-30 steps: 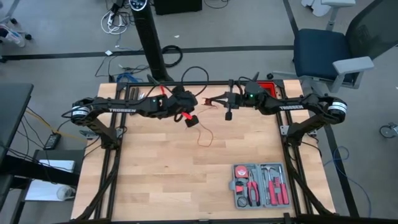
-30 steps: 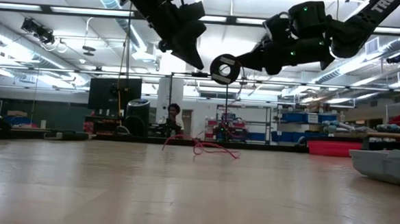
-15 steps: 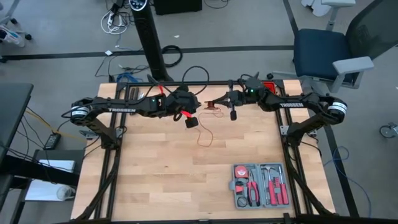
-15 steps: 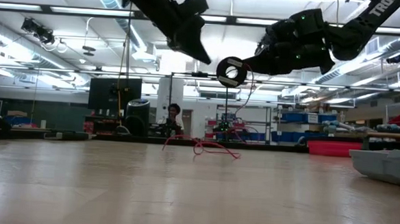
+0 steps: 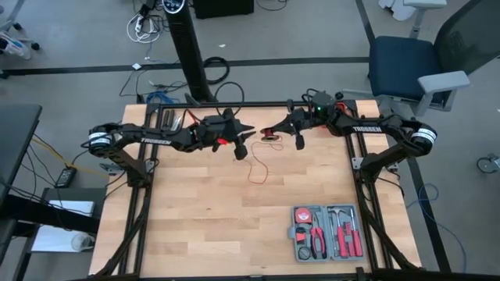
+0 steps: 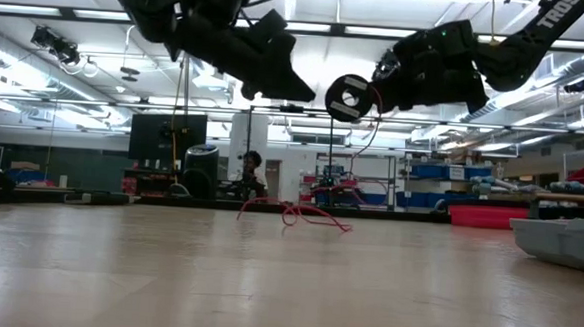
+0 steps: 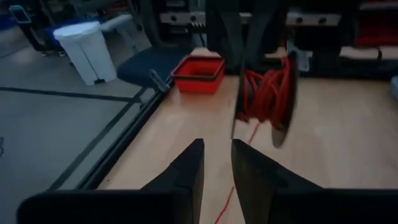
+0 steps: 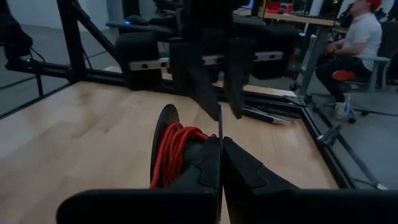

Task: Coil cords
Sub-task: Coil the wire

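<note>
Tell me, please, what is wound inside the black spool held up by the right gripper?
Red cord is coiled between the spool flanges, one strand trailing down to the table. The spool's core is covered by the windings.

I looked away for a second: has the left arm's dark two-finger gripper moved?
Yes. The left gripper has edged slightly toward the middle, toward the red cord spool, relative to the grey tool case.
</note>
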Robot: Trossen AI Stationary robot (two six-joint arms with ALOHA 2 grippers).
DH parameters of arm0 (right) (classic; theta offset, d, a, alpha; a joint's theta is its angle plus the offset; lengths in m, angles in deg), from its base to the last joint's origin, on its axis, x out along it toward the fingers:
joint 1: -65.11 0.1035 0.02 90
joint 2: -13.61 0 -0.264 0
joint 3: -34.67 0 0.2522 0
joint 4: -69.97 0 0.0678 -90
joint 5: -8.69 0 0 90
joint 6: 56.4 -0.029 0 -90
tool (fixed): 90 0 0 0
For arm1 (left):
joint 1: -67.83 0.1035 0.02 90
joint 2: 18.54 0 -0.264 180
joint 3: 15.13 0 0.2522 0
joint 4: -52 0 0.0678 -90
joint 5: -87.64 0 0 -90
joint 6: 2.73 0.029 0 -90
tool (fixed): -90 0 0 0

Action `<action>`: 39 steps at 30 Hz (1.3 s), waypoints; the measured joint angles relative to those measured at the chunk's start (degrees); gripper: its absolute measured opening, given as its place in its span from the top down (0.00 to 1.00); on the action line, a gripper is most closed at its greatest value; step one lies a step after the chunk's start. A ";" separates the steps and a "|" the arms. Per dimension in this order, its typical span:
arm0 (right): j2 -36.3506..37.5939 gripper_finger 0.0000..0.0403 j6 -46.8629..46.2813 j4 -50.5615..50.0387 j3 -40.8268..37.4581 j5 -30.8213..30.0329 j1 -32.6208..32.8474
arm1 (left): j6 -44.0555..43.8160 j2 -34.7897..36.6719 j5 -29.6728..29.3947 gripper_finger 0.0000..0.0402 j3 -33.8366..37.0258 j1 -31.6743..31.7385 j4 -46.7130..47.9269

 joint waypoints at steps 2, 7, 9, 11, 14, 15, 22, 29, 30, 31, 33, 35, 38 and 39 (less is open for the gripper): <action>0.00 0.99 0.02 0.02 0.00 -0.03 0.49 | -0.96 0.00 0.02 0.79 0.57 0.05 -1.89; -0.02 0.99 0.30 0.96 -0.02 -2.25 2.04 | -1.08 0.00 0.83 0.79 0.04 0.03 -3.57; -0.04 0.99 1.10 1.06 -0.02 -3.49 2.71 | -1.09 0.00 1.42 0.79 0.04 0.03 -3.46; -0.04 0.99 1.84 1.25 -0.02 -4.98 3.20 | -1.11 0.00 1.77 0.79 0.04 0.03 -3.50; -0.04 0.99 2.60 1.44 -0.04 -5.35 3.63 | -1.12 0.00 2.13 0.79 0.04 0.03 -3.28; -0.04 0.99 2.58 1.60 -0.04 -5.38 3.79 | -1.13 0.00 2.42 0.79 0.04 0.03 -3.29; -0.09 0.99 2.61 5.45 -0.12 -7.10 5.61 | -1.15 0.07 4.31 0.79 0.03 0.07 -3.78; -0.24 0.99 2.62 7.21 -0.04 -9.86 7.14 | -1.14 0.02 5.84 0.79 0.00 0.01 -4.36; -0.24 0.99 2.62 7.20 -0.04 -10.00 7.14 | -1.15 0.02 5.88 0.79 0.00 0.01 -4.44; -0.26 0.99 2.62 7.15 -0.04 -9.96 7.18 | -1.13 0.02 6.21 0.79 0.00 -0.01 -4.77; -0.26 0.99 2.31 7.19 -0.04 -9.61 7.29 | -1.12 0.02 6.94 0.79 0.00 -0.04 -5.50; -0.26 0.99 2.16 7.11 -0.04 -9.54 7.31 | -1.13 0.02 8.42 0.83 0.00 -0.03 -5.86; -0.26 0.99 1.40 7.03 -0.04 -9.29 7.61 | -1.11 0.02 10.55 0.95 0.00 0.09 -5.62; -0.26 0.99 0.80 6.97 -0.04 -9.23 7.66 | -1.07 0.02 10.85 0.97 0.00 0.08 -5.48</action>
